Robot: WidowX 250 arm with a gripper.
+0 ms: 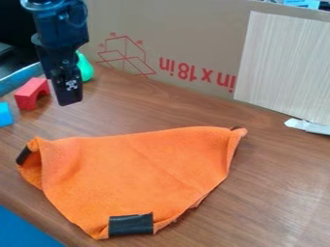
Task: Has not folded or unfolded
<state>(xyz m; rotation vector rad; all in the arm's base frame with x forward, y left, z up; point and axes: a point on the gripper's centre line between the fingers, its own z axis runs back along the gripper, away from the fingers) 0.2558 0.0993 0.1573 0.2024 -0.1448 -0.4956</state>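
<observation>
Brown wood-grain tabletop (277, 188) carries the orange cloth (142, 169), spread in a rough triangle, front and centre-left; behind stands a cardboard sheet (193, 29) with red print, a pale wood-grain panel (283, 62) against its right part; the black gripper (69, 99) hangs beyond the cloth, near a red arch block (28, 94); whether its claw is apart or together, I cannot tell.

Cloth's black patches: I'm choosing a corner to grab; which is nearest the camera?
The bottom patch, on the front of the orange cloth; the left patch is farther.
</observation>
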